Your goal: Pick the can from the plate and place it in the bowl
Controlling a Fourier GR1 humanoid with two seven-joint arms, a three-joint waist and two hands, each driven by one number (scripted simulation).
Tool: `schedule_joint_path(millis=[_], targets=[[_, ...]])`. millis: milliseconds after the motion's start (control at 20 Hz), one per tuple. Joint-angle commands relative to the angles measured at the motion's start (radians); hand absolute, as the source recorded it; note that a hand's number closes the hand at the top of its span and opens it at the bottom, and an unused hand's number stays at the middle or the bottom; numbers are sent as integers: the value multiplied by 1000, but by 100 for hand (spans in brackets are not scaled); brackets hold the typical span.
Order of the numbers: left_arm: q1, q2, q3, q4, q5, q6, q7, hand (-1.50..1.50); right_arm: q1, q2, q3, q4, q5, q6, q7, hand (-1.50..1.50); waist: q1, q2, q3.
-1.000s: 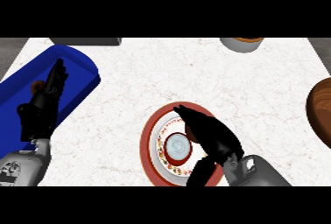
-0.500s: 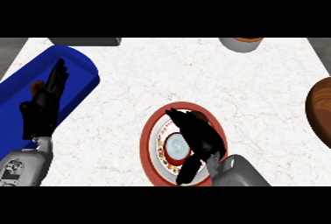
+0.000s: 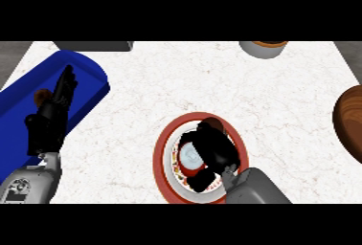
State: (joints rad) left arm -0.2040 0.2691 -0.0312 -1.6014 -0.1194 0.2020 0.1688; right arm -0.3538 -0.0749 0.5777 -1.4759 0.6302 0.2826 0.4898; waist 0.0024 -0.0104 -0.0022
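A: Head view, looking steeply down. The right hand (image 3: 212,150) sits over the red-rimmed plate (image 3: 170,143), its fingers curled round the can (image 3: 188,156), thumb on the near side. You can only see the can's pale top and a sliver of red side between the black fingers.

B: So the can is on the plate, inside the grasp. And the left hand (image 3: 53,107)?

A: At the left edge, fingers straight and up, resting over the blue tray (image 3: 92,76). The bowl is the round wooden one at the right edge.

B: What could go wrong from here?

A: Much of the can is hidden, so I can't judge how squarely the fingers sit on it. If it is pinched off-centre it could tilt as it lifts, or catch the plate's raised rim and drag the plate along.

B: And the route?

A: Bare marble counter (image 3: 184,76) between plate and bowl, plenty of room to swing right. The resting left hand stands over the tray, away from the bowl. A small cup (image 3: 263,48) and a grey object (image 3: 96,45) at the far edge sit well apart from the path.
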Motion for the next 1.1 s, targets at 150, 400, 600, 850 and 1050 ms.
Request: schedule_joint_path(millis=[150,400,600,850,1050], targets=[[25,11,47,-55,4,-68,37,0,38,63,-3,8,74,-1,-35,150,-1,9,2],[-46,-41,36,35,-46,-32,20,0,93,4,-28,-51,80,-19,-149,150,-5,10,2],[-14,-7,77,10,-10,-64,-1,0,354,-72,188,-342,192,-22,-1,150,-21,5,2],[39,-9,81,-26,0,-73,-13,0,581,-185,354,-577,325,-115,69,150,-17,4,2],[11,-18,84,14,-9,-60,-13,0,668,-162,383,-827,328,-199,106,150,-33,2,2]])
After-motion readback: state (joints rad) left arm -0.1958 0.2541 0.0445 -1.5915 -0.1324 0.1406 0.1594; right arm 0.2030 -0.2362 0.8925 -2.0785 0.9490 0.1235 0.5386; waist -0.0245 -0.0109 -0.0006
